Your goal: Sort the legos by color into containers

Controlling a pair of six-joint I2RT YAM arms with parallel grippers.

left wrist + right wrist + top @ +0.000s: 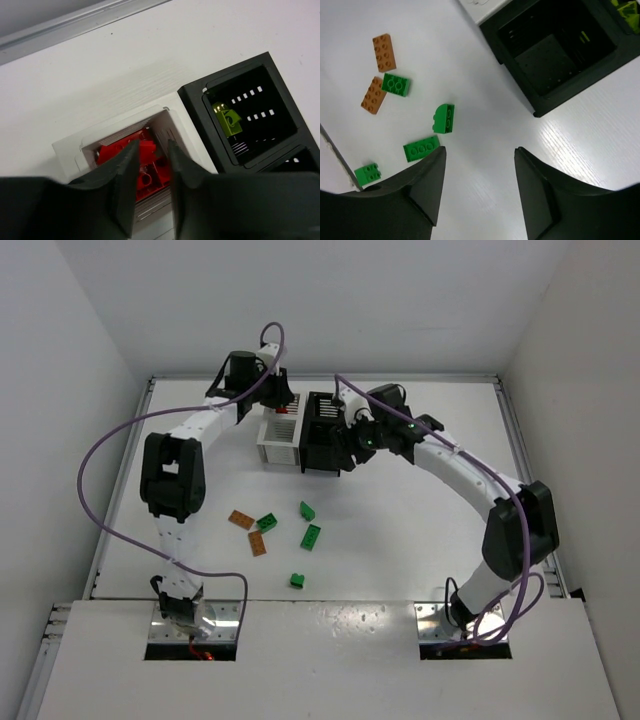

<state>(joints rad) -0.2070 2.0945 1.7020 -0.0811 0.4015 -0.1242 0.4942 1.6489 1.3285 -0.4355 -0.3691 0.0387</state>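
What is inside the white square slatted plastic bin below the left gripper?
Inside the white slatted bin lie piled red plastic bricks. The black fingers of the left gripper cover part of the pile, so the count and the bin's floor are hidden.

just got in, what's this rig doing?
Sorting legos by color. The left gripper is over the white bin of red bricks, jaws slightly apart; unclear if it grips one. The right gripper hovers open near the black bins; one holds a yellow-green brick. Four green bricks and two orange-brown bricks lie loose on the table.
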